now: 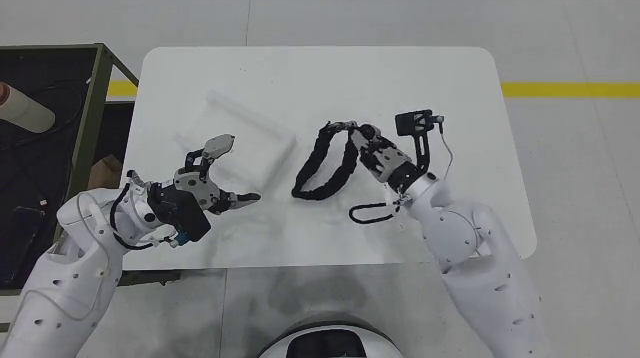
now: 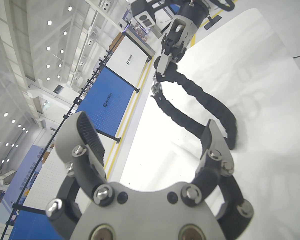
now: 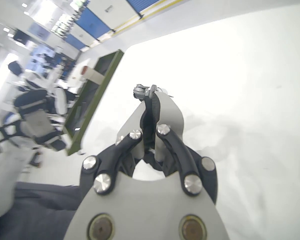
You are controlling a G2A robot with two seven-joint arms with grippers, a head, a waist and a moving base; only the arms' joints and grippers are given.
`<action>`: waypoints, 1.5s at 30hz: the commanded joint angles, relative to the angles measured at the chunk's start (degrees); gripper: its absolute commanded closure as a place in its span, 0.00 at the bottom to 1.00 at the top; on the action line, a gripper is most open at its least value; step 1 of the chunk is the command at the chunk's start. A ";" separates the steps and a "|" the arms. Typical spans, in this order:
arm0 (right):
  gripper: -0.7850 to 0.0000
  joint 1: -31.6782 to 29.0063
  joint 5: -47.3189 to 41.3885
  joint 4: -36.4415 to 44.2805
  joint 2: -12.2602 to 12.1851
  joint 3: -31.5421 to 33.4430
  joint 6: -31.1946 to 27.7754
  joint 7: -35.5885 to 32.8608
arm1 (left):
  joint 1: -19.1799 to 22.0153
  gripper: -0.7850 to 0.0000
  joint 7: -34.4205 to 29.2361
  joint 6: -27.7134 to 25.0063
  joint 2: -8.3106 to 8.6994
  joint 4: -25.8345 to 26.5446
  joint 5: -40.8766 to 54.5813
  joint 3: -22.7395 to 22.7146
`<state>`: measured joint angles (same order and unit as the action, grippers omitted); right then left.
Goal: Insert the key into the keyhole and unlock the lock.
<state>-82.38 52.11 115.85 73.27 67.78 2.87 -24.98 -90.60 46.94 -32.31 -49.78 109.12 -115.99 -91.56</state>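
Black fabric-sleeved cable lock [image 2: 200, 91] hangs looped above mid white table [image 1: 450, 88], right gripper [image 3: 150, 96] pinched tight on small silver metal fitting [image 3: 143, 91] at its end, left gripper [image 2: 147, 136] spread wide, empty, near the loop's other end.

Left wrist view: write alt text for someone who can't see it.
The left claw stands open and empty in the foreground over a white table. Beyond it a black cable lock hangs looped above the table, its far end pinched in the right claw.
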 commanded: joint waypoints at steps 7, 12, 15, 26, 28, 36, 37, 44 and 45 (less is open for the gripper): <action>1.00 -6.86 56.54 7.00 -1.67 -11.39 -4.54 3.53 | 0.00 0.00 0.00 0.00 0.00 0.00 0.00 0.00; 1.00 -5.17 70.47 0.53 -1.08 -15.83 -2.67 -2.02 | 0.00 0.00 0.00 0.00 0.00 0.00 0.00 0.00; 1.00 -3.95 71.70 -0.25 -0.63 -16.27 -1.79 -3.63 | 0.00 0.00 0.00 0.00 0.00 0.00 0.00 0.00; 0.00 -1.89 44.17 -2.53 1.13 -10.94 2.16 -4.30 | 0.00 0.00 0.00 0.00 0.00 0.00 0.00 0.00; 0.00 -1.64 44.13 -3.24 1.45 -11.86 3.77 -1.70 | 0.00 0.00 0.00 0.00 0.00 0.00 0.00 0.00; 0.00 -5.42 48.20 -1.56 1.67 -12.34 10.64 12.02 | 0.00 0.00 0.00 0.00 0.00 0.00 0.00 0.00; 0.00 -6.18 47.04 -0.98 1.65 -11.99 10.74 13.37 | 0.00 0.00 0.00 0.00 0.00 0.00 0.00 0.00; 0.02 -10.01 31.52 2.00 1.53 -9.10 2.27 17.87 | 0.00 0.00 0.00 0.00 0.00 0.00 0.00 0.00; 0.01 -10.09 27.75 2.07 1.51 -8.85 0.21 18.06 | 0.00 0.00 0.00 0.00 0.00 0.00 0.00 0.00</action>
<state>-92.45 76.42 117.90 74.77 58.94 1.97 -6.95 -90.60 46.94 -32.31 -49.78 109.12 -115.99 -91.56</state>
